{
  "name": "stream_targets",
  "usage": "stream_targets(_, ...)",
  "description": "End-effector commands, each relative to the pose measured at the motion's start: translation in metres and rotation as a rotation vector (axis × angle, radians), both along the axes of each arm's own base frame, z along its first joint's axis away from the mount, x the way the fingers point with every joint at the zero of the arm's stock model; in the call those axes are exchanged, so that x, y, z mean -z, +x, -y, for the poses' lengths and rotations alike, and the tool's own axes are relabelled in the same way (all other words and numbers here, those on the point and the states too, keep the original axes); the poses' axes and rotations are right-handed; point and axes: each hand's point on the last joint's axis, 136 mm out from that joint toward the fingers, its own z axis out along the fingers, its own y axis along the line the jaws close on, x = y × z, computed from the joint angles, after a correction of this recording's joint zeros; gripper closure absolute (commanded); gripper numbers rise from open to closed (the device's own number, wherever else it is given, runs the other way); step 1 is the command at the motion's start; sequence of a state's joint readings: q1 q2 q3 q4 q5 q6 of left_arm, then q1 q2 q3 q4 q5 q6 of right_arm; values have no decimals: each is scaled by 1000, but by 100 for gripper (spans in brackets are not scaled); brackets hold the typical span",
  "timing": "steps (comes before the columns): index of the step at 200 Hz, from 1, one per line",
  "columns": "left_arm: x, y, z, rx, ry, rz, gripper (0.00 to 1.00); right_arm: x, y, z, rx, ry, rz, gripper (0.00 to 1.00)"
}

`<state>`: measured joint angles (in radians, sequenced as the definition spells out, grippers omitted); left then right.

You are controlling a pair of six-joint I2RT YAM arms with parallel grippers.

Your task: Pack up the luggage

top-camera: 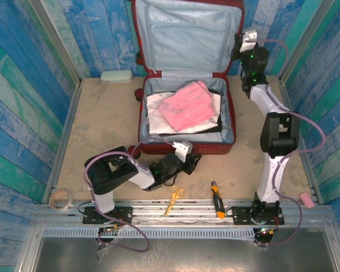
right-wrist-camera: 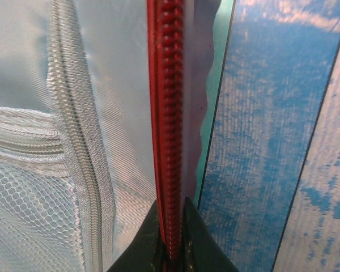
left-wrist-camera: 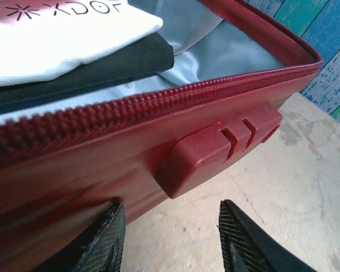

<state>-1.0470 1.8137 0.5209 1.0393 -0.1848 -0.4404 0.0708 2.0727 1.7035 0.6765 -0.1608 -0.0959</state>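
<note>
**Suitcase** (top-camera: 215, 149): dark red, lying open on the surface (top-camera: 102, 124). The base is directly ahead of the left tool, and the lid (top-camera: 187, 34) stands upright against the blue wall (top-camera: 102, 34).

**Right tool** (right-wrist-camera: 171, 252): pinched shut on the lid's zip edge (right-wrist-camera: 167, 113), with grey lining to its left and the blue wall to its right.

**Left tool** (left-wrist-camera: 173, 235): jaws partly apart, holding nothing. The red latch block (left-wrist-camera: 215, 150) sits just above and ahead of it.

**Contents:** pink garment (top-camera: 187, 105), white garment (left-wrist-camera: 62, 39) and black garment (left-wrist-camera: 119, 62), piled beyond the left tool.

**Risks:**
- The thin pinch may slip off the zip teeth when the lid swings, dropping the lid.
- Piled cloth may catch in the zip.
- The base may slide if the left tool does not brace it.
</note>
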Motion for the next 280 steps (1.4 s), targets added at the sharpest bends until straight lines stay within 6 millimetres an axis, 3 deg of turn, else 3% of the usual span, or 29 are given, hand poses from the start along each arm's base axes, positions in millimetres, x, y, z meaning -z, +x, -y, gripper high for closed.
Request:
stream_targets(1, -55, 39, 6, -126, -145, 145, 53, 13, -27, -5, -17, -36, -1, 100)
stream_targets(7, -60, 40, 7, -129, -144, 161, 53, 16, -36, -5, -15, -40, -6, 98)
stream_targets(13, -64, 42, 7, -136, -141, 178, 53, 24, -44, -2, -3, -33, -32, 88)
stream_targets(18, -68, 44, 6, -144, -136, 194, 52, 30, -51, 1, 11, -19, -61, 74)
stream_targets(27, -75, 45, 2, -157, -126, 222, 44, 46, -66, 10, 49, 24, -169, 41)
stream_targets(35, -79, 41, 0, -140, -96, 236, 32, 66, -85, 22, 112, 93, -346, 28)
stream_targets(54, -88, 6, 3, 14, 27, 259, 16, 132, -170, 43, 265, 289, -827, 22)
stream_targets(59, -90, -13, 8, 92, 72, 277, 0, 148, -196, 37, 243, 345, -905, 17)
stream_targets(62, -89, -25, 12, 145, 106, 288, 6, 155, -211, 31, 217, 379, -936, 16)
stream_targets(65, -91, -38, 16, 196, 136, 304, 7, 167, -231, 22, 172, 428, -973, 15)
stream_targets(70, -89, -59, 21, 281, 196, 320, 7, 175, -248, 13, 120, 484, -993, 14)
stream_targets(76, -85, -84, 25, 381, 267, 335, 7, 186, -271, 4, 73, 563, -1020, 3)
stream_targets(89, -78, -126, 26, 520, 364, 340, 7, 197, -313, -1, 56, 612, -1107, 0)
stream_targets(108, -89, -155, 22, 614, 326, 335, 7, 195, -359, 16, 156, 520, -1178, 0)
stream_targets(128, -144, -158, 16, 575, 170, 401, 7, 176, -389, 46, 299, 438, -1125, 0)
stream_targets(137, -170, -150, 11, 508, 116, 433, 7, 162, -393, 57, 338, 431, -1048, 0)
stream_targets(154, -218, -111, -9, 234, 69, 438, 7, 128, -393, 70, 372, 415, -916, 0)
stream_targets(167, -251, -80, -30, 18, 122, 456, 7, 111, -381, 70, 359, 384, -872, 0)
stream_targets(186, -279, -23, -70, -243, 257, 444, 7, 103, -355, 61, 309, 335, -895, 0)
stream_targets(202, -285, 35, -117, -430, 312, 334, 7, 110, -327, 59, 307, 309, -932, 0)
stream_targets(217, -279, 82, -176, -616, 341, 208, 7, 115, -301, 62, 281, 314, -951, 5)
stream_targets(238, -255, 117, -247, -801, 369, 72, 6, 129, -266, 70, 220, 410, -986, 29)
stream_targets(251, -229, 129, -281, -846, 333, -37, 6, 137, -253, 74, 180, 449, -1026, 39)
stream_targets(267, -182, 137, -310, -858, 237, -186, 6, 150, -244, 71, 147, 444, -1070, 36)
stream_targets(280, -140, 139, -320, -849, 168, -306, 3, 163, -242, 67, 129, 445, -1107, 33)
